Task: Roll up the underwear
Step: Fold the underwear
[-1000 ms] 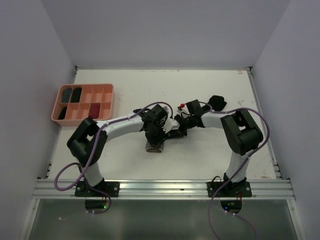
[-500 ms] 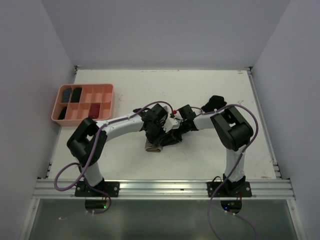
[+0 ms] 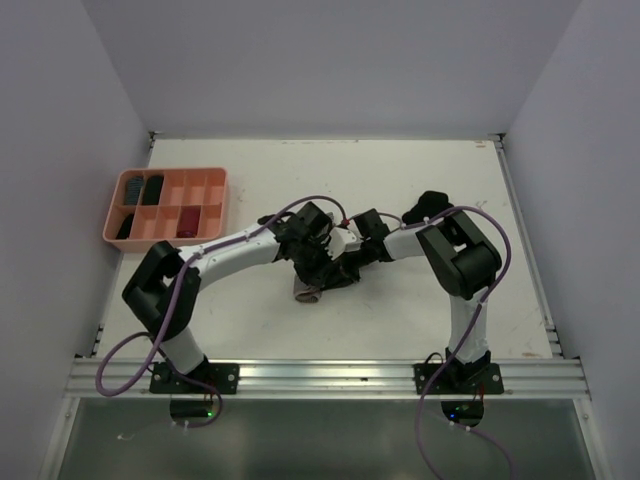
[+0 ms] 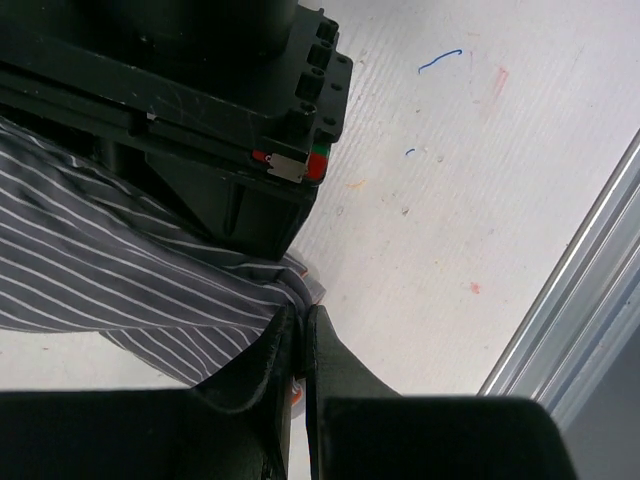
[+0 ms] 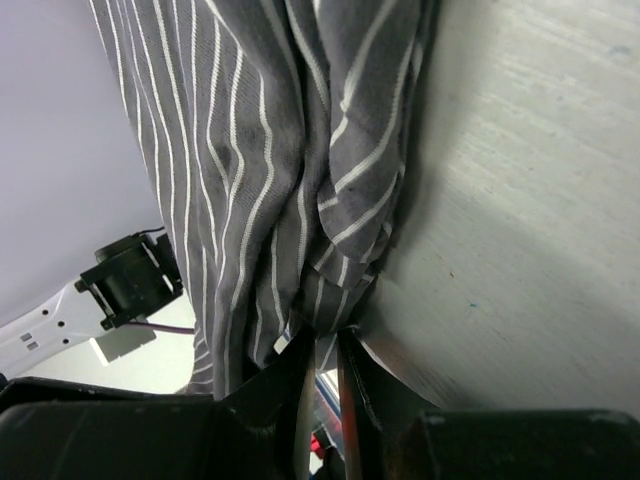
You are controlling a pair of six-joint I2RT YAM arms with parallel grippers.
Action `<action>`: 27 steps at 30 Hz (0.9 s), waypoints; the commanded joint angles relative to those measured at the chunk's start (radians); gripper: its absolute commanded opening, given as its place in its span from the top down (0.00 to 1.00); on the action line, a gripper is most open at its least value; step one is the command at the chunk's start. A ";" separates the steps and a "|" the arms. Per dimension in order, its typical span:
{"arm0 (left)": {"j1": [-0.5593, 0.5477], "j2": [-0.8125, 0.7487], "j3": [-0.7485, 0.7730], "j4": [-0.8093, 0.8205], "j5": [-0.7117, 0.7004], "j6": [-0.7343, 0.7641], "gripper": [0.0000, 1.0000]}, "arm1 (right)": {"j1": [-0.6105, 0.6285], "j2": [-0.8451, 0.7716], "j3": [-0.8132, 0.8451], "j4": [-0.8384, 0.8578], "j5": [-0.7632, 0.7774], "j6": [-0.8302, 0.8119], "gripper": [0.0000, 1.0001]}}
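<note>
Vs second ago: right gripper [image 5: 322,345] moved in beside left gripper [image 4: 301,318], left jaws closed down. Both now nearly closed, only the left pinching striped underwear [image 5: 270,150], mid-table. Black underwear [image 3: 433,205] lies farther right. White table [image 3: 400,170], pink tray [image 3: 215,180] far left, pale walls [image 3: 330,60].

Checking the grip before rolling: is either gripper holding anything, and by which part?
Only the left gripper pinches the striped underwear, at a bunched end near its pinkish edge; the right gripper only touches a gathered fold.
</note>
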State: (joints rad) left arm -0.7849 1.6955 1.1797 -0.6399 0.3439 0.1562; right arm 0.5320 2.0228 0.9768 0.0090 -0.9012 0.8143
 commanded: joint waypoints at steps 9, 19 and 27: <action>0.003 0.058 -0.107 0.138 0.056 -0.017 1.00 | -0.004 0.001 0.089 -0.245 0.011 -0.082 0.81; 0.001 0.063 -0.172 0.186 0.072 -0.017 0.88 | -0.127 -0.048 0.275 -0.485 0.001 -0.244 0.79; 0.004 0.055 -0.178 0.192 0.073 -0.015 0.74 | -0.109 -0.012 0.267 -0.137 -0.034 0.045 0.76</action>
State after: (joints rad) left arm -0.7849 1.7451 1.0336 -0.4690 0.4377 0.1394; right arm 0.4057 2.0205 1.2301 -0.2852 -0.8940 0.7311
